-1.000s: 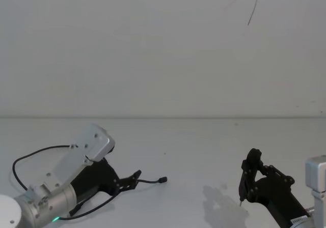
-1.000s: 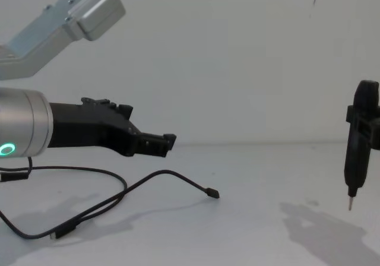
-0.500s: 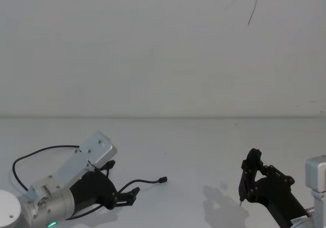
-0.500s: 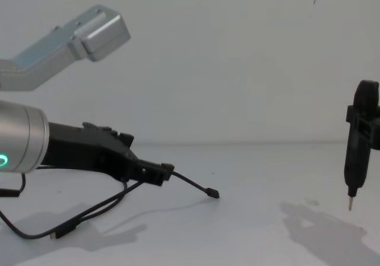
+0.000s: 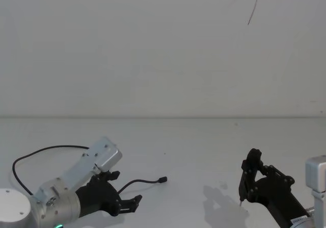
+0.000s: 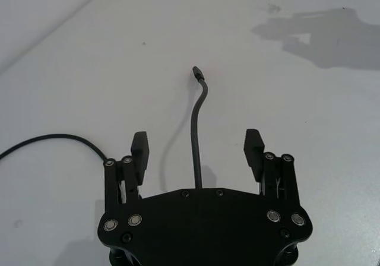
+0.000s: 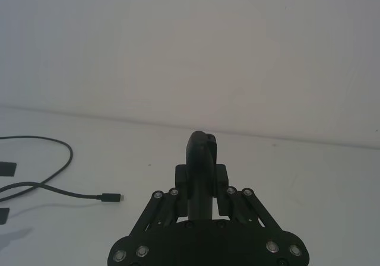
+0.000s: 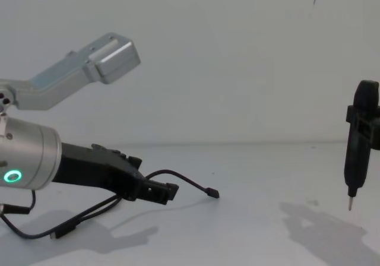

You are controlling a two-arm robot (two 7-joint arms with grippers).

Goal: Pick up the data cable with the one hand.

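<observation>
White table [image 5: 214,151], left gripper [image 6: 196,138] spread wide astride data cable [image 6: 194,159] (untouched), right gripper [image 7: 202,189] clamping screwdriver [image 8: 355,159], well apart.

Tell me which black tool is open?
The left tool, the one by the green light. Its fingers are spread, the data cable lying between them. The right tool is shut on a pointed screwdriver.

We see the left gripper [image 6: 196,140] low over the white surface [image 5: 204,151], its fingers [image 6: 140,147] spread wide. The thin black data cable [image 6: 193,120] runs between them, touching neither finger, and ends in a small plug. The rest loops off to the robot's left.
</observation>
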